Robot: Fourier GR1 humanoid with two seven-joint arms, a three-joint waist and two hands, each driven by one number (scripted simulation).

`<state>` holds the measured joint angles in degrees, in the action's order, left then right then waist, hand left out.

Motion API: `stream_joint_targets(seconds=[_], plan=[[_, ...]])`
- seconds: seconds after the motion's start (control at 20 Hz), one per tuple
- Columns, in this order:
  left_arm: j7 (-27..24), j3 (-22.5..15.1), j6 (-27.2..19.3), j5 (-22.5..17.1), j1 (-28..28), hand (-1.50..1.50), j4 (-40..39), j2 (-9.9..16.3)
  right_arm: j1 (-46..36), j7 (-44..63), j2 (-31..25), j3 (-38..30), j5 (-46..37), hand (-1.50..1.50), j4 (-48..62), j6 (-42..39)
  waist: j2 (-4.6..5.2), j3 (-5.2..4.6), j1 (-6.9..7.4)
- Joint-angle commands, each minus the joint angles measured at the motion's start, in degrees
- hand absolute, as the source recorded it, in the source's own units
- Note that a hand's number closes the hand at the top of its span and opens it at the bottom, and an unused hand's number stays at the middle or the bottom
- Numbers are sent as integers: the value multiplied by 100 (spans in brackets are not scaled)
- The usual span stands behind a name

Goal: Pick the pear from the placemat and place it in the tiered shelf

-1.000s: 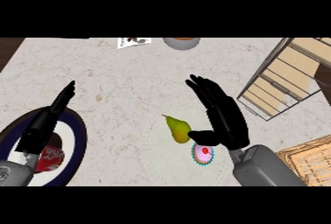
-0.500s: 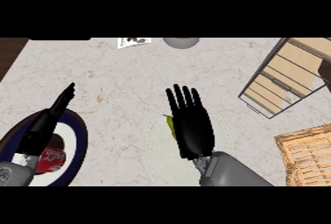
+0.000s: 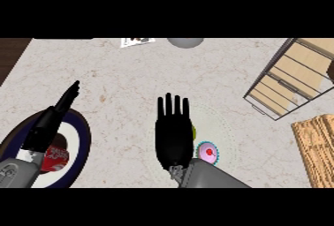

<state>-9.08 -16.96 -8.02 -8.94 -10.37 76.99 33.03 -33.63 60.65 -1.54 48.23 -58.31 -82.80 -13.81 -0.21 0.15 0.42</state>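
Observation:
Only a thin yellow-green sliver of the pear [image 3: 193,131] shows at the right edge of my right hand [image 3: 173,137]. That hand hovers flat over the pear, open, fingers straight and pointing away from me. The pear lies on a pale round placemat [image 3: 222,121] that barely stands out from the marble counter. The tiered shelf [image 3: 287,81], wood boards in a dark wire frame, stands at the upper right, well apart from the hand. My left hand [image 3: 64,102] rests open at the left, seen edge-on, fingers pointing up the view.
A pink-and-red round thing [image 3: 208,152] lies on the placemat beside my right wrist. A navy-rimmed plate [image 3: 83,142] with a red item [image 3: 57,157] sits under my left forearm. A wooden crate [image 3: 318,150] is at the right edge; a grey bowl [image 3: 184,42] and a card [image 3: 137,41] lie at the back.
My right hand has swung left from beside the pear to above it and flattened, so the pear went from plainly visible to almost hidden. The left hand has hardly moved.

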Motion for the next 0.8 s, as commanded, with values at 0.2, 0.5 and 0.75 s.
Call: stream_joint_targets(seconds=[0.2,0.5,0.75], plan=[[-202,180,-4,260,148,0,-193,-249,533,806,148,249,-460,-150,-336,-415,8,-16,-66],[-216,187,14,515,184,0,-175,-439,266,808,150,350,-433,-150,234,-57,22,-16,-2],[16,523,438,371,131,0,-35,-214,702,444,148,546,-1188,-150,470,515,20,-14,-19]])
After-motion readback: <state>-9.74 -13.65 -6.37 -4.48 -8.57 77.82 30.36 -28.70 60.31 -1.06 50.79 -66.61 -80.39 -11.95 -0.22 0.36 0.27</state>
